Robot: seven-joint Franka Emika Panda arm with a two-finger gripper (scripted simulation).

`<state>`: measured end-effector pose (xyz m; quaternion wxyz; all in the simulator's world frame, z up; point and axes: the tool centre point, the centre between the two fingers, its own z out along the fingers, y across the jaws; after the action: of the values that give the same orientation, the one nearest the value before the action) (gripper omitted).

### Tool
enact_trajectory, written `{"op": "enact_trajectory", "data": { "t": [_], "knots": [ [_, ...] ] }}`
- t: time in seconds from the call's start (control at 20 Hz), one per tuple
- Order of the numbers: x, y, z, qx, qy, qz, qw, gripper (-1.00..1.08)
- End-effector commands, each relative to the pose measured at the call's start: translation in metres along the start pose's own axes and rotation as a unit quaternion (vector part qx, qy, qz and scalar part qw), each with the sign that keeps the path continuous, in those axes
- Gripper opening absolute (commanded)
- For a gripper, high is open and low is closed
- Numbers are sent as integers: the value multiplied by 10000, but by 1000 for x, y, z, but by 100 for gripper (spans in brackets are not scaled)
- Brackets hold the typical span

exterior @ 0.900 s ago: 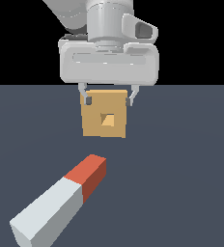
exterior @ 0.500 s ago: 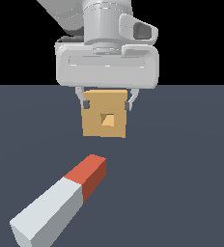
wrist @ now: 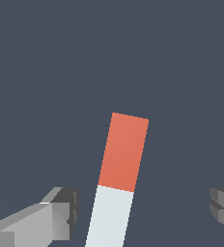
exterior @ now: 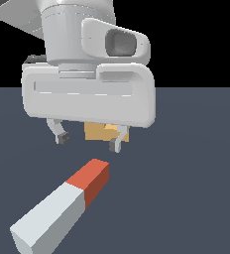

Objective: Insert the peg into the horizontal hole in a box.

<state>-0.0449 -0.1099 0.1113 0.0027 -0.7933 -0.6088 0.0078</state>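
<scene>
The hand [exterior: 88,141] hangs wide and empty above the bench [exterior: 196,198]; the peg [exterior: 63,207] lies flat nearer, red end toward the box [exterior: 101,132], which is mostly hidden behind the hand

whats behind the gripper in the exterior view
The tan box sits behind the gripper; only its lower strip shows between the open fingers. The hand covers the rest, including part of the hole. The peg lies in front, ungrasped.

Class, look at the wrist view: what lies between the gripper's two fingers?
The red-and-white square peg lies on the floor between the open gripper's fingers, untouched.
</scene>
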Motion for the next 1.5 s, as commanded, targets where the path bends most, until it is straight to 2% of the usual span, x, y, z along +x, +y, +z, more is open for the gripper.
{"op": "enact_trajectory", "data": {
  "t": [0.0, 0.2, 0.45, 0.85, 1.45],
  "knots": [
    [-26, -7, 13, -23, 9, 338, 9994, 100],
    [-55, -17, 29, -49, 24, 722, 9974, 100],
    [-73, -25, 39, -64, 40, 972, 9952, 100],
    [-75, -26, 45, -59, 40, 991, 9951, 100],
    [-75, -26, 90, -63, 50, 1007, 9949, 100]
  ]
}}
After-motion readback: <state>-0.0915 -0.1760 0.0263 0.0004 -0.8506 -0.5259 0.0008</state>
